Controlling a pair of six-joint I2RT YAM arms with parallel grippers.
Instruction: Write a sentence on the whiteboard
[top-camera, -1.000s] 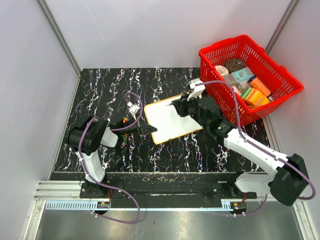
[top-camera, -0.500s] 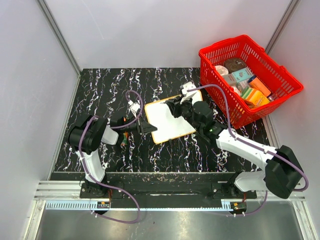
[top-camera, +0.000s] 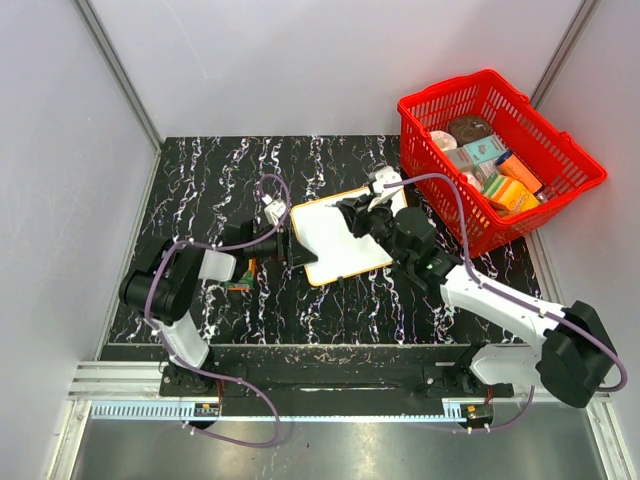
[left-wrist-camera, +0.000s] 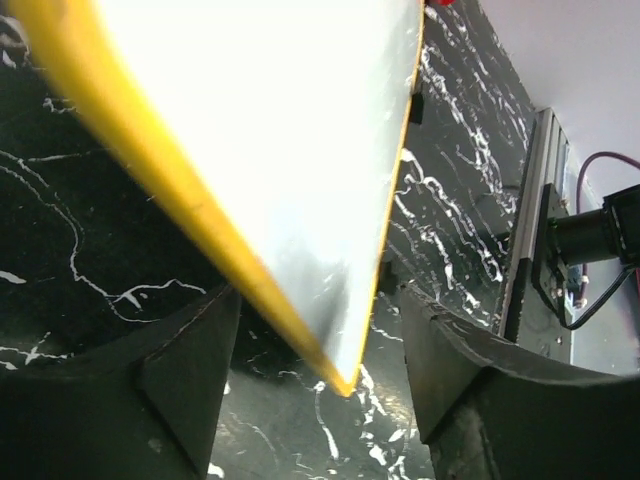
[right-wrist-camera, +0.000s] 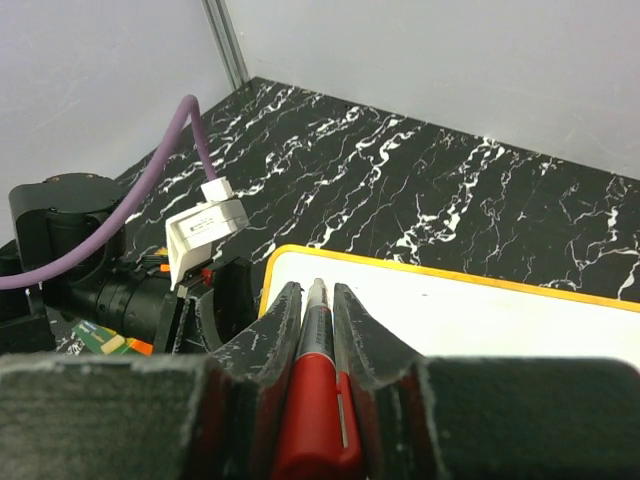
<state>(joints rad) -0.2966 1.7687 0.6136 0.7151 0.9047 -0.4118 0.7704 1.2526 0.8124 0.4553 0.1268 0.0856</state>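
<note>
The whiteboard (top-camera: 335, 245), white with an orange-yellow rim, lies flat mid-table. No sentence is in view on its white face. My left gripper (top-camera: 291, 248) is open at the board's left corner. In the left wrist view that corner of the whiteboard (left-wrist-camera: 300, 150) points down between the left gripper's (left-wrist-camera: 320, 335) spread jaws, touching neither finger. My right gripper (top-camera: 352, 216) hovers over the board's far part, shut on a red marker (right-wrist-camera: 318, 400). In the right wrist view the marker's tip pokes out between the right gripper's (right-wrist-camera: 317, 295) fingers toward the whiteboard's (right-wrist-camera: 480, 320) left end.
A red basket (top-camera: 440, 90) with several packaged goods stands at the back right, close to the right arm. A small green and orange part (top-camera: 240, 284) lies beside the left arm. Grey walls close off the left, back and right.
My left gripper has opened at the board's left corner. My right gripper with the marker has barely moved over the board.
</note>
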